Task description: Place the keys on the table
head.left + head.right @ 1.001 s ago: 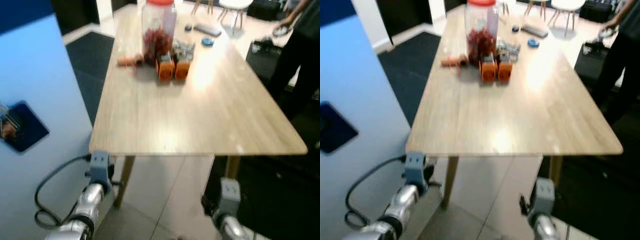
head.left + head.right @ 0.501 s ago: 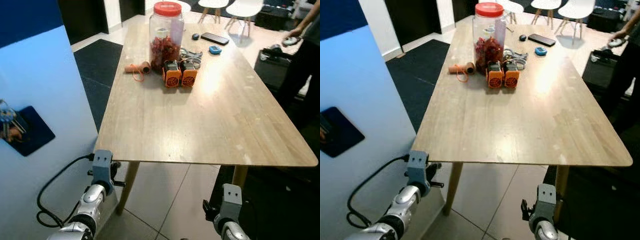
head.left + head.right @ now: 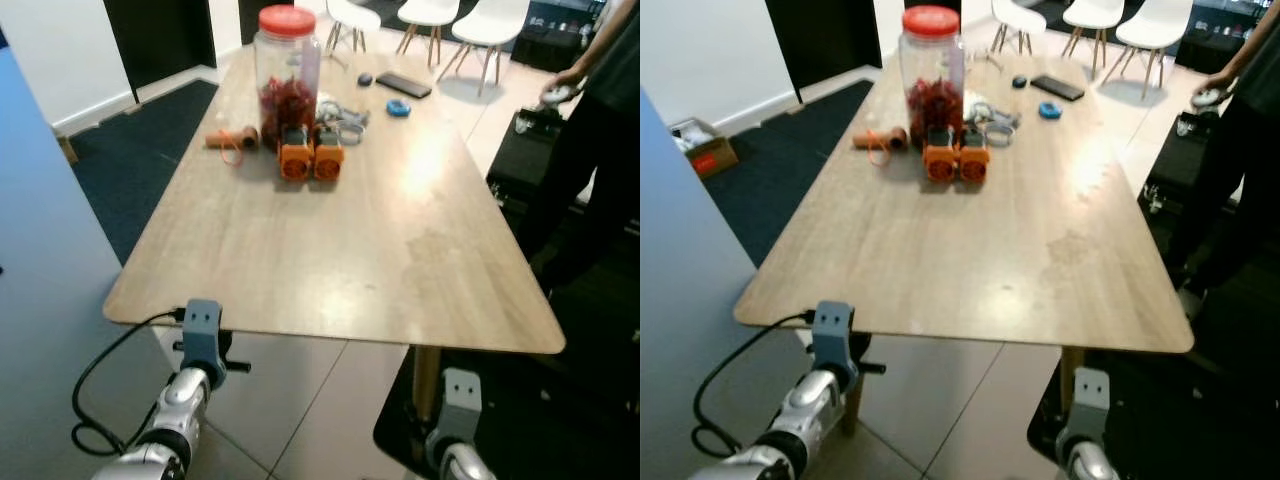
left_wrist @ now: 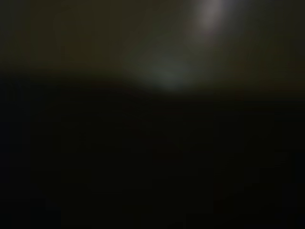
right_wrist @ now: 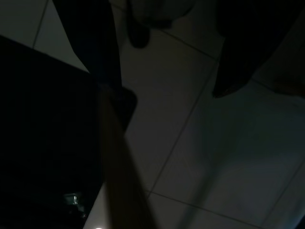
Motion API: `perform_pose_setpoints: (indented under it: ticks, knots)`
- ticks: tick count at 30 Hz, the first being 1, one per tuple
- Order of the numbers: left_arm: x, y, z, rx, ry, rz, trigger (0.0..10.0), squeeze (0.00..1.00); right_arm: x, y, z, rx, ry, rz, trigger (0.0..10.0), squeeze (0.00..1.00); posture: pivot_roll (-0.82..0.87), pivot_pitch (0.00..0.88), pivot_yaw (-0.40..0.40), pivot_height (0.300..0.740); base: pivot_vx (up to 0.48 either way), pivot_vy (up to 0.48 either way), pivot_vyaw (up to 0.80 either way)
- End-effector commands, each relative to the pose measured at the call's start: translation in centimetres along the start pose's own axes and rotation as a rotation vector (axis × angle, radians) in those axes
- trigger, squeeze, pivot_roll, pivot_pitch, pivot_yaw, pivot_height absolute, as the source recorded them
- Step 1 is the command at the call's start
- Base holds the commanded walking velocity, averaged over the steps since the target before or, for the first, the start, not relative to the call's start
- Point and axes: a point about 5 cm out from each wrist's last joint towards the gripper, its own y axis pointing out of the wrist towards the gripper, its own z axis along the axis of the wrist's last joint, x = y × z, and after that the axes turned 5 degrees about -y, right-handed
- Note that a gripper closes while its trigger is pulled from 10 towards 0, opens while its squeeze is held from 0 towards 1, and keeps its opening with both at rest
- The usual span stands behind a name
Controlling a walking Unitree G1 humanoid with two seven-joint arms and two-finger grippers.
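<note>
I cannot tell where the keys are; a small tangle of silvery metal (image 3: 342,115) far up the counter (image 3: 340,250) is too small to identify. I cannot tell either whether the end effectors are open, closed or holding anything. Both hang low in front of the near edge, the left arm (image 3: 190,385) below the near left corner and the right arm (image 3: 452,440) under the right half.

The coming move probably turns on this: the counter's long axis runs straight away from the robot, and the near half, just ahead of and above both arms, is bare.

The counter is pale, smooth wood with rounded corners. At its far end stand a clear jar (image 3: 287,65) with a red lid, two boxy orange blocks (image 3: 310,160), and a flat dark phone (image 3: 404,85). A person (image 3: 600,120) stands beside the right edge.
</note>
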Motion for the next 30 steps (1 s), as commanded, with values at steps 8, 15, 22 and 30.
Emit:
perform_pose_setpoints:
  ticks: [8,15,22,30]
  knots:
    - [-0.32,0.06,0.32,0.003,0.009,0.008,10.0,0.0,0.07,-0.12,-0.29,-0.011,0.002,-0.004,10.0,0.0,0.02,0.036,-0.004,0.74,0.0,0.0,0.0]
    - [-0.22,0.0,0.05,-0.011,0.022,-0.006,10.0,0.0,0.03,-0.14,-0.32,-0.011,0.002,-0.003,10.0,0.0,0.02,0.035,-0.003,0.74,0.0,0.0,0.0]
    - [-0.35,-0.04,0.1,-0.005,0.01,-0.004,10.0,0.0,0.06,-0.1,-0.29,-0.013,0.001,-0.003,10.0,0.0,0.02,0.035,-0.004,0.74,0.0,0.0,0.0]
    - [-0.36,-0.03,0.17,-0.001,0.001,-0.005,10.0,0.0,0.07,-0.07,-0.21,-0.012,0.001,-0.003,10.0,0.0,0.02,0.033,-0.004,0.74,-0.229,0.0,0.0]
